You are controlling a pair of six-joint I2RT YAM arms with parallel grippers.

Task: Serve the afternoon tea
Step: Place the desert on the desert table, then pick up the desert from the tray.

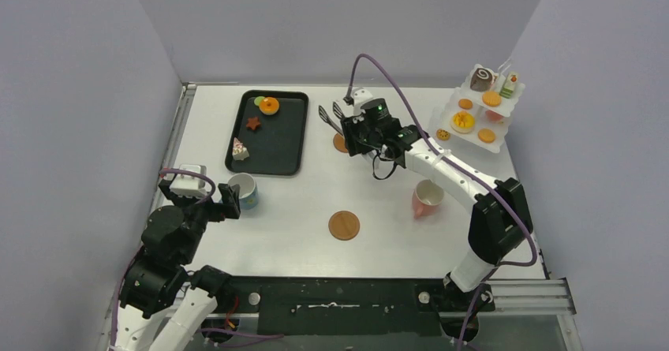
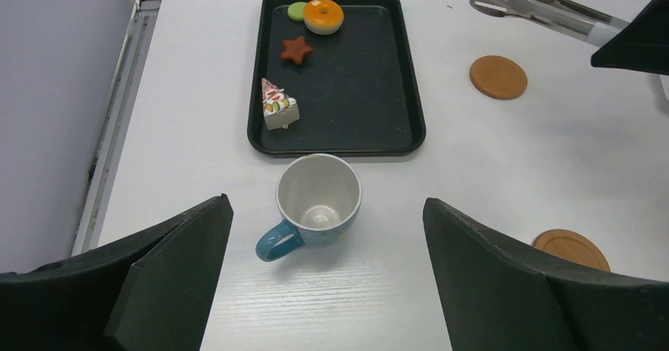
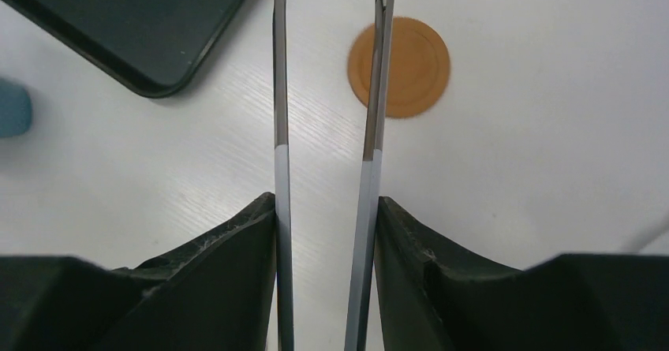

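The blue cup stands upright just ahead of my open, empty left gripper; in the left wrist view the cup sits between the spread fingers. The pink cup stands upright at the right. An orange donut, green disc, star cookie and cake slice lie on the black tray. My right gripper holds the metal tongs, whose two arms are apart and hold nothing.
A white tiered stand at the far right holds a chocolate swirl roll, tarts and cookies. Two round brown coasters lie on the table, one mid-front and one under the tongs. Grey walls enclose the table.
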